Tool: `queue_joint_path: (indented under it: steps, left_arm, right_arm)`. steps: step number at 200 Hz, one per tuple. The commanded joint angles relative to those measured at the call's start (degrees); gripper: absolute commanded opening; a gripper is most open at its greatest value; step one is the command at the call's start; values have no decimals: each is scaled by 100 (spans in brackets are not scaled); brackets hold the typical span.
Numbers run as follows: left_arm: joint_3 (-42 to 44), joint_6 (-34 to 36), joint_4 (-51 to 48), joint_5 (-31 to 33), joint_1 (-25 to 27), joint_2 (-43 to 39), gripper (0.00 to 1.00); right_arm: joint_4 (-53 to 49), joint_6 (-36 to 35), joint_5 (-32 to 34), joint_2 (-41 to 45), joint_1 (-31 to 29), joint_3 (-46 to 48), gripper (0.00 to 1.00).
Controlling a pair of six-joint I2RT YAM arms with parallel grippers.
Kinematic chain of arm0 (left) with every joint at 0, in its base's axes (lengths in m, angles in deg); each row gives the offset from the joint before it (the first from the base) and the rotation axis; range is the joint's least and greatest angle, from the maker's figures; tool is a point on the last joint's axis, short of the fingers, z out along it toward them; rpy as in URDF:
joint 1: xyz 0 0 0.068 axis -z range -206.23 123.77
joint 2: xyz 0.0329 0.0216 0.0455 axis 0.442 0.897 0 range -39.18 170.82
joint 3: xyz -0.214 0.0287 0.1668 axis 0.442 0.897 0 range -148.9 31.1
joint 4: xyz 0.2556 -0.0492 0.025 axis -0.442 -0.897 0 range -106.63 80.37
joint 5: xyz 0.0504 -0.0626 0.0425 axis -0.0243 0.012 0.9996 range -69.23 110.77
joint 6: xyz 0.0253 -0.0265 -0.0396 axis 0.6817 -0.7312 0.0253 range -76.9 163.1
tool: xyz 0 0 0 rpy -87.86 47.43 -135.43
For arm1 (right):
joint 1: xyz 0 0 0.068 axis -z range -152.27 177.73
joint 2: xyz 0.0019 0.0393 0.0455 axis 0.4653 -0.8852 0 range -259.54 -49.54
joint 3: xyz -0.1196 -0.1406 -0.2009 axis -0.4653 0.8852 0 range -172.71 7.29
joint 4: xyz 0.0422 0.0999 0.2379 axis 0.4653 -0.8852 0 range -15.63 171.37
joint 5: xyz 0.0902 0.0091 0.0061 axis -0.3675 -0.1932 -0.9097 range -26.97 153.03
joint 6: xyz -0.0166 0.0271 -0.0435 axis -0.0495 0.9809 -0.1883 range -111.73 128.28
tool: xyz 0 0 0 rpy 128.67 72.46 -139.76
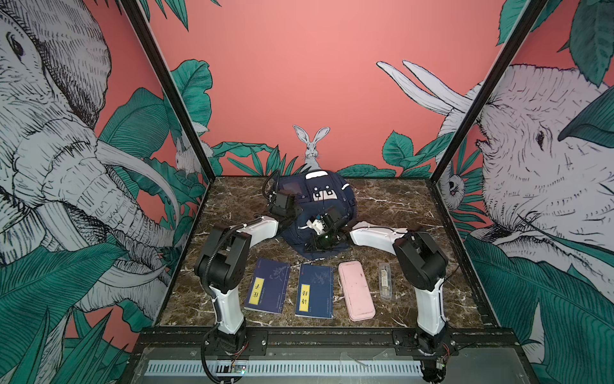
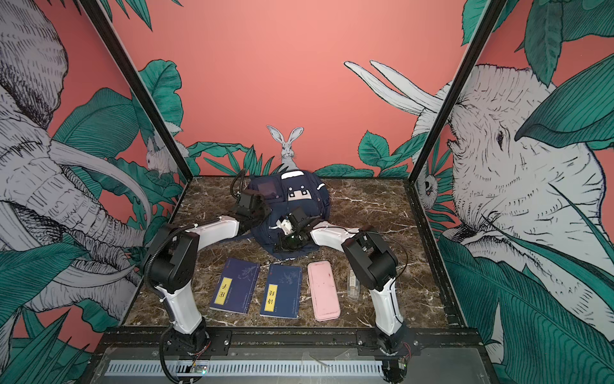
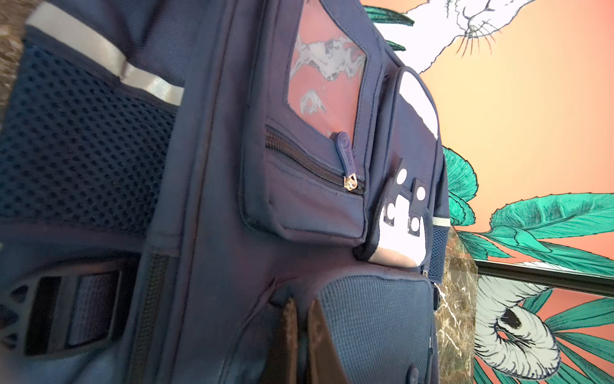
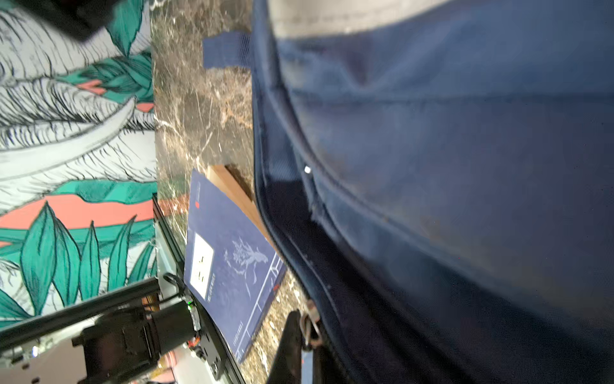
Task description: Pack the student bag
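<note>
Right claw (image 4: 305, 330) against student bag (image 4: 432, 166)

Student bag (image 1: 320, 199) tight vs L gripper (image 3: 300, 332), R gripper (image 4: 302, 335), no gap. Bare table (image 1: 392, 206) outboard of R; books (image 1: 267, 286), pink case (image 1: 356, 291) in front.

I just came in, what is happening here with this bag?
Both arms work on the blue backpack at the back of the table. The left gripper is shut on its fabric; the right gripper is shut, apparently on a zipper pull. Two books, a pink case and a clear packet lie in front, not yet packed.
</note>
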Motion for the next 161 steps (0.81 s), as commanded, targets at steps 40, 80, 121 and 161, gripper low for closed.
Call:
queue_joint_path:
  steps: [40, 80, 121, 161]
  left_arm:
    - [-97, -206, 378, 212, 34, -385, 0]
    - [-244, -419, 489, 198, 43, -187, 0]
    - [-439, -615, 523, 399, 54, 23, 0]
    - [-653, -675, 479, 492, 69, 203, 0]
  right_arm:
    - [757, 403, 6, -41, 82, 404, 0]
    - [104, -83, 261, 309, 279, 478, 0]
    - [-361, -504, 464, 631, 460, 623, 0]
    - [-221, -489, 387, 728, 434, 880, 0]
